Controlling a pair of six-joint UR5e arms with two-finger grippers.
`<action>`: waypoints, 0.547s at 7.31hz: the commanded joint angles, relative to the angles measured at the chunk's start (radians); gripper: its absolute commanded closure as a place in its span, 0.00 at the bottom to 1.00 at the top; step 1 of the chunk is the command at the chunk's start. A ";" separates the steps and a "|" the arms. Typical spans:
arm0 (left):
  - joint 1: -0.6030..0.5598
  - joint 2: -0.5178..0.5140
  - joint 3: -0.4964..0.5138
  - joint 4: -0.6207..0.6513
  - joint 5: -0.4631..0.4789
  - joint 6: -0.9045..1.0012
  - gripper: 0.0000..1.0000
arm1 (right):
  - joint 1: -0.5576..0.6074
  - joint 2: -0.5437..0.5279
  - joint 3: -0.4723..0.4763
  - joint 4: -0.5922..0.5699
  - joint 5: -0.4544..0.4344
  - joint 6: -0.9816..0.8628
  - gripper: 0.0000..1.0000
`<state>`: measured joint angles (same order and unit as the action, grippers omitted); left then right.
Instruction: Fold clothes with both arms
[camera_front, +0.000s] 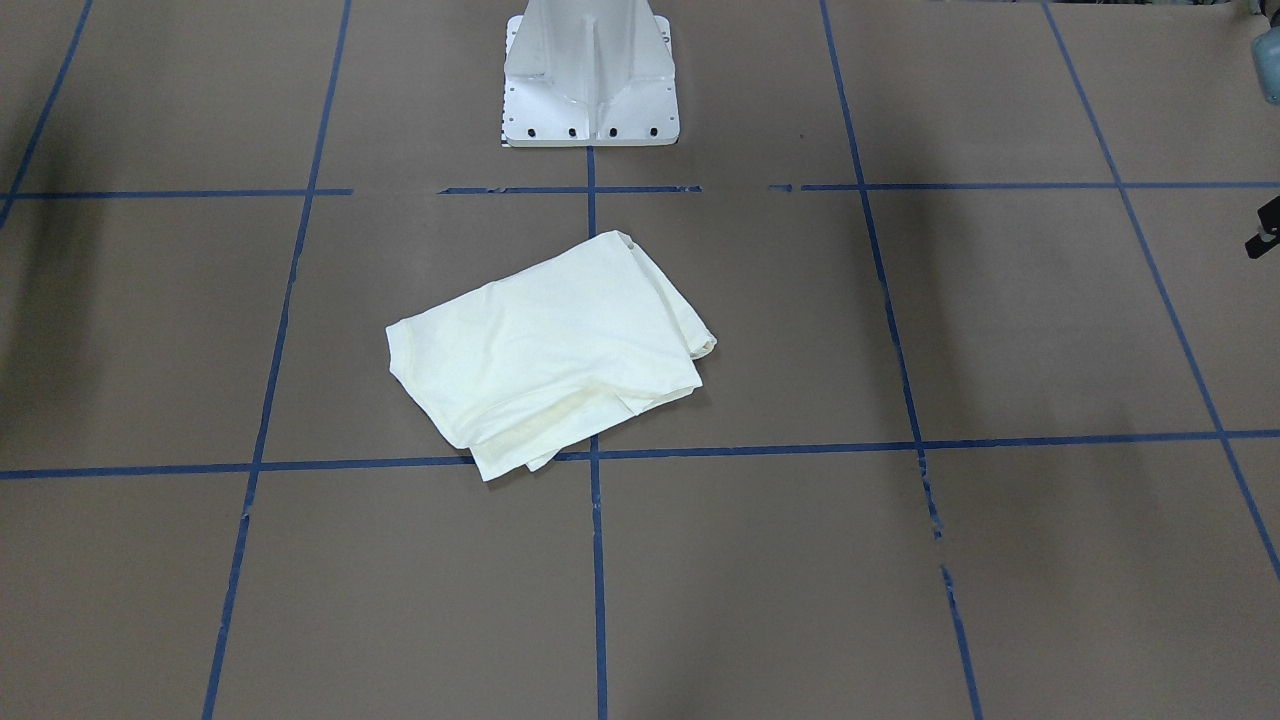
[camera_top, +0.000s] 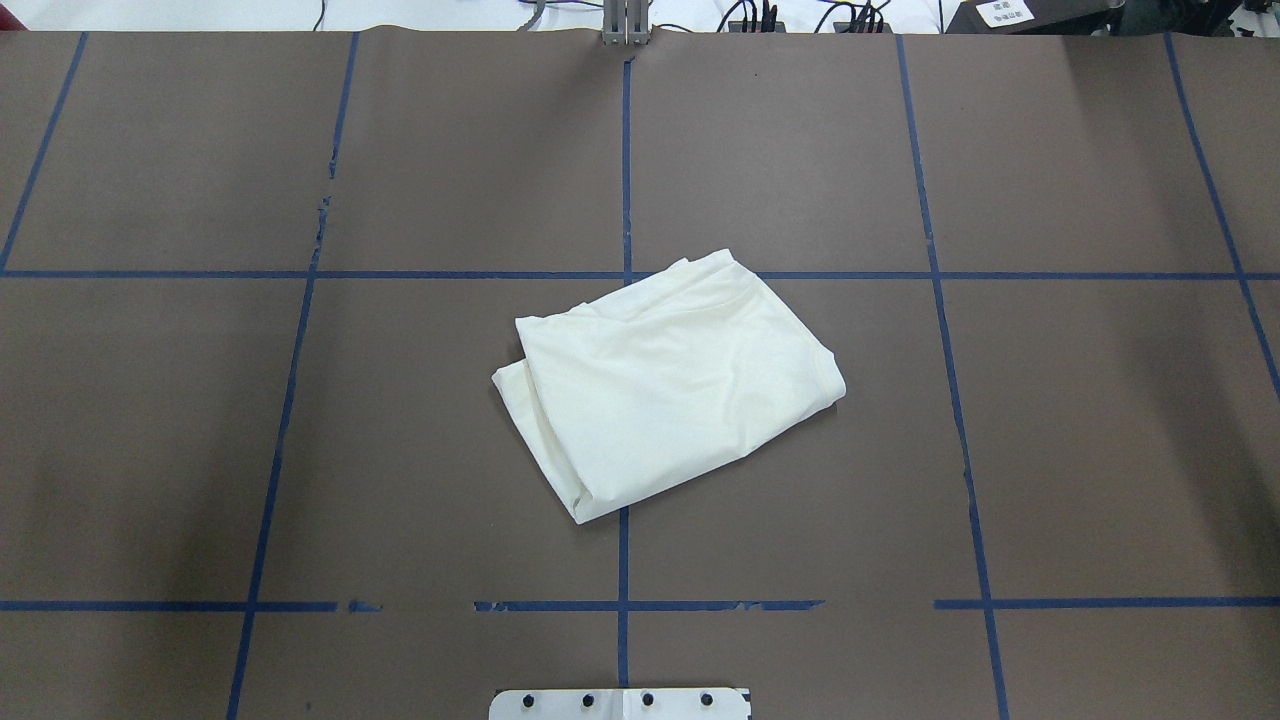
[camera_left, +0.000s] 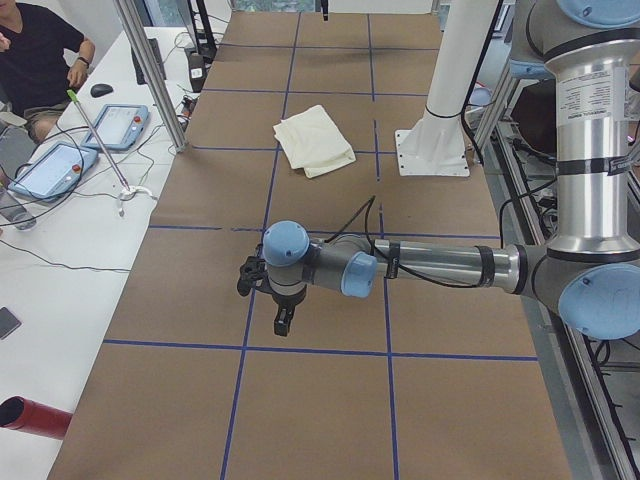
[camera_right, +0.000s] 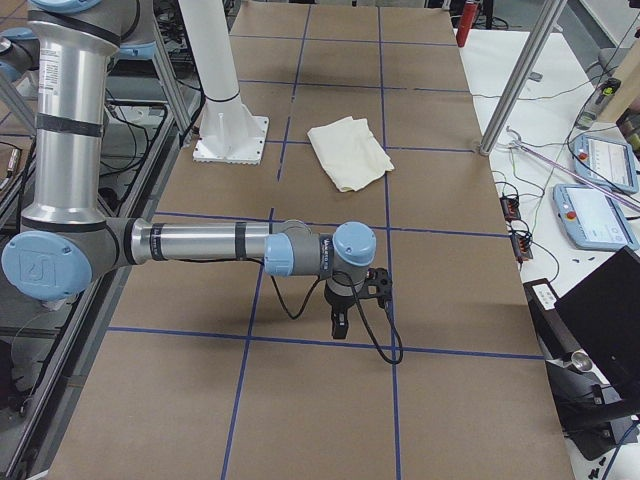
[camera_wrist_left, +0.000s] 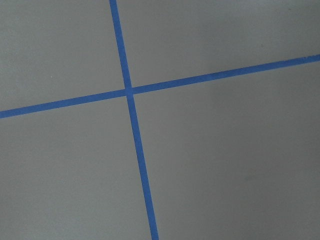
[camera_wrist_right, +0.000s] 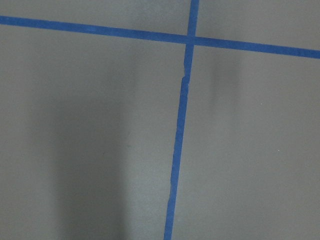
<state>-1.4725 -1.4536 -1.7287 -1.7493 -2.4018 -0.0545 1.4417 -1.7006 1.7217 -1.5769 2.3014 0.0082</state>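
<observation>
Left gripper (camera_left: 283, 322) and right gripper (camera_right: 340, 322) hang over the desk's (camera_top: 300, 450) ends, can't tell if fingers are released or clenched. Shirt (camera_top: 670, 385) lies folded mid-desk near the pedestal (camera_front: 590, 80): light, floppy, I'd pinch its corners.

Soft, even light covers the tabletop (camera_front: 1050, 330), without glare. Broad blurred shadows darken it toward its left and right edges. The shirt (camera_front: 540, 340) looks nearly washed out, its folds faint. A dim shadow band crosses the right wrist view. Focus is sharp throughout.
</observation>
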 joint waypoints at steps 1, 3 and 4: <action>-0.017 -0.004 -0.023 0.052 -0.017 0.001 0.00 | 0.034 0.010 -0.020 -0.006 0.009 -0.048 0.00; -0.019 0.007 -0.046 0.068 -0.007 0.002 0.00 | 0.060 0.013 -0.019 -0.011 0.013 -0.050 0.00; -0.019 0.009 -0.043 0.068 -0.004 0.002 0.00 | 0.077 0.021 -0.017 -0.014 0.013 -0.050 0.00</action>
<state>-1.4902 -1.4476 -1.7715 -1.6845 -2.4096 -0.0524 1.5005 -1.6865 1.7032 -1.5876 2.3135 -0.0404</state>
